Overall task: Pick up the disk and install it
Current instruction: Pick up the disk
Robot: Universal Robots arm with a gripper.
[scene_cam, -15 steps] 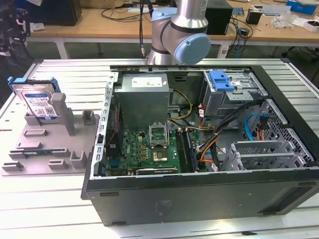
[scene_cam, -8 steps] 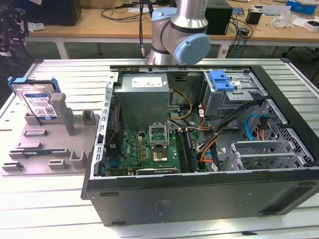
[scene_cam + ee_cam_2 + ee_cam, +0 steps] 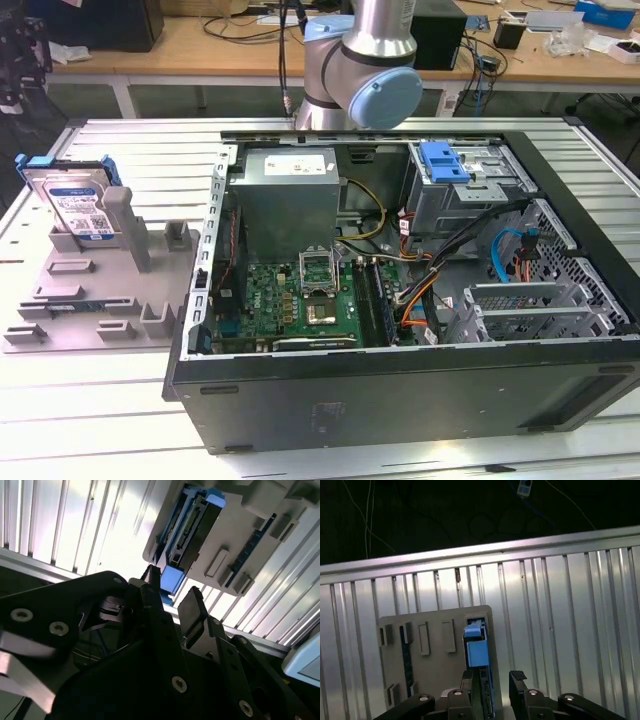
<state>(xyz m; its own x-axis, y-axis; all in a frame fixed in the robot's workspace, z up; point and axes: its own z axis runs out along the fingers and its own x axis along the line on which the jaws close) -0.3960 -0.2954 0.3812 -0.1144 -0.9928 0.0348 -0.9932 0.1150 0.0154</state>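
Disk [image 3: 478,652] beyond parted jaws; well apart

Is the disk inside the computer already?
No, the disk stands in the grey holder, outside the open computer case.

One arm [image 3: 372,62]: silver tubular link running down from the picture's top edge in the exterior view into a grey joint housing with a round light-blue cap, the elbow bent low at upper middle. One hand [image 3: 172,594]: black, two-fingered, carried on bolted linkage bars, shown from behind in the second wrist view; its fingers [image 3: 192,606] stand parallel and apart, jaws parted. In the first wrist view the hand [image 3: 492,676] shows both fingertips level, with a gap between them.
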